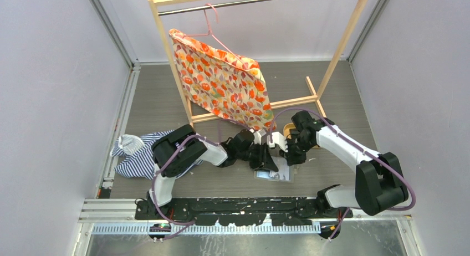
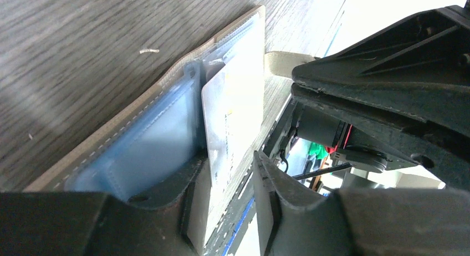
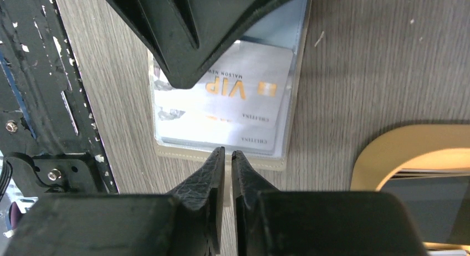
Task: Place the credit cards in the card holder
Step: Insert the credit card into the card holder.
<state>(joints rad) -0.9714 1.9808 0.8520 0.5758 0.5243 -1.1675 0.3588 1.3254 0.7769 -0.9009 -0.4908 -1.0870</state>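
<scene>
Grey-brown and open, the card holder [image 3: 260,159] lies flat on the worktop [image 1: 166,101]. It is close to the near edge, about halfway along it. Its long way seems to run beside that edge.

Some pale cards [image 3: 210,131] sit under its clear sleeves, so part of the job looks done. One more white card [image 3: 244,90] with gold letters lies on top, printed side up and a bit crooked. I think it is only part way in. Its long sides seem to run from the near edge toward the far edge.

The left fingers [image 2: 271,184] are apart, with a white card between them. They do not look tight on it. The right fingers [image 3: 213,167] are almost together, with a thin slit between them, right at the holder's edge. I cannot tell if they pinch it.

A wooden tray [image 3: 382,150] sits just beside the holder. A dark flat thing [image 3: 432,195] lies in it, maybe another card to put away.
</scene>
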